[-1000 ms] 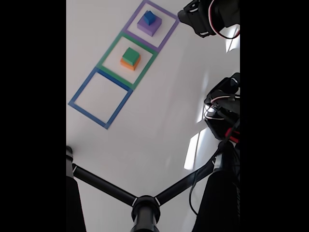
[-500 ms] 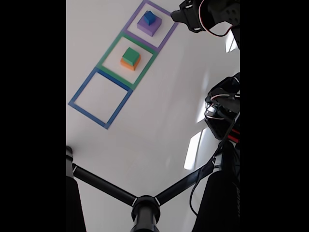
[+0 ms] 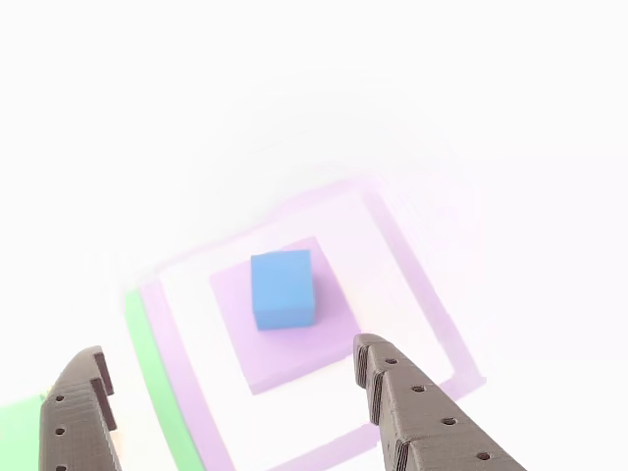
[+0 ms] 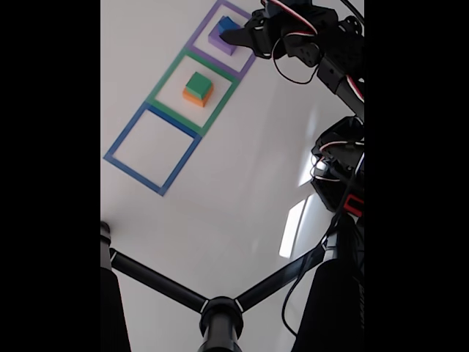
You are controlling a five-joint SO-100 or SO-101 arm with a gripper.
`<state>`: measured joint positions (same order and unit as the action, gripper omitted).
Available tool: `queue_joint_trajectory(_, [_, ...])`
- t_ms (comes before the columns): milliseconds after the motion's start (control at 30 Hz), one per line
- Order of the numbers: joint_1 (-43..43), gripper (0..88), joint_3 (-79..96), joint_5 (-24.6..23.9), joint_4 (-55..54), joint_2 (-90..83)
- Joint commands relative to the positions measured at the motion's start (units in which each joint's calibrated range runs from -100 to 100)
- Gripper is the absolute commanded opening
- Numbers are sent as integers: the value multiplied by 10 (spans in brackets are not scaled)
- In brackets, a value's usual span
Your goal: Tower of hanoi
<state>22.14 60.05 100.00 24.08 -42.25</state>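
A small blue cube [image 3: 283, 287] sits on a flat purple block [image 3: 294, 353] inside the purple tape square [image 3: 412, 285]. My gripper [image 3: 228, 351] is open, its two brown fingers [image 3: 417, 417] standing on either side just short of the stack. In the fixed view my gripper [image 4: 238, 40] hovers at the purple square's [image 4: 249, 62] right side, partly covering the blue cube [image 4: 224, 26] and purple block [image 4: 216, 40]. A green cube [image 4: 198, 83] rests on an orange block [image 4: 195, 98] in the green tape square [image 4: 165, 77]. The blue tape square [image 4: 117, 147] holds nothing.
The arm's base and cables [image 4: 341, 172] stand at the right of the white table. A black tripod's legs and hub [image 4: 220, 315] cross the bottom of the fixed view. Green tape [image 3: 157, 392] lies at the lower left in the other view.
The arm has swung left from the top right corner, and the gripper now reaches over the purple square by the blue cube. The blocks have not moved.
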Motion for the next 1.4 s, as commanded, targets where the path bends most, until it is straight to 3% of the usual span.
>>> queue_joint_trajectory(0, [9,317,41,0,-123,22])
queue_joint_trajectory(533, [14,351,109,0,-416,200])
queue_joint_trajectory(1367, [13,319,70,0,-653,436])
